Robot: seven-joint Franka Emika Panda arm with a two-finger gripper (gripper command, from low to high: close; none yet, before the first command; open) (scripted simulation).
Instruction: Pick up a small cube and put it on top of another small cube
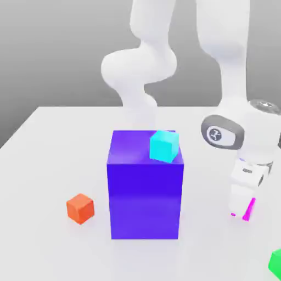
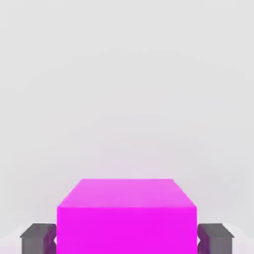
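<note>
Exterior view. Your gripper (image 1: 242,206) is at the exterior view's right, pointing down at the white table (image 1: 33,164). Slivers of the magenta cube (image 1: 249,209) show at its fingertips. Between the gripper and the big blue-violet block (image 1: 145,200) you have a strip of bare table. The block stands near the middle; the cyan cube (image 1: 164,146) sits on top of it, toward the exterior view's right, at the edge nearest the camera. Note that 1 orange cube (image 1: 80,208) rests on the table at the exterior view's left of the block, apart from it, with bare table around it. The green cube (image 1: 276,264) is in the lower corner at the exterior view's right, cut by the picture border, nearer the camera than your gripper. The far table edge runs behind the block and the arm (image 1: 142,66); you have open table between that edge and the orange cube.

Hand view. The jaws are clamped on the magenta cube, 1 dark pad (image 2: 38,239) against each of 2 opposite sides. Here you can read both contacts and 2 faces of the cube, which the exterior view mostly covers with the fingers. Beyond the cube you see bare, pale table. For the block and the other 3 cubes, refer to the exterior view.
</note>
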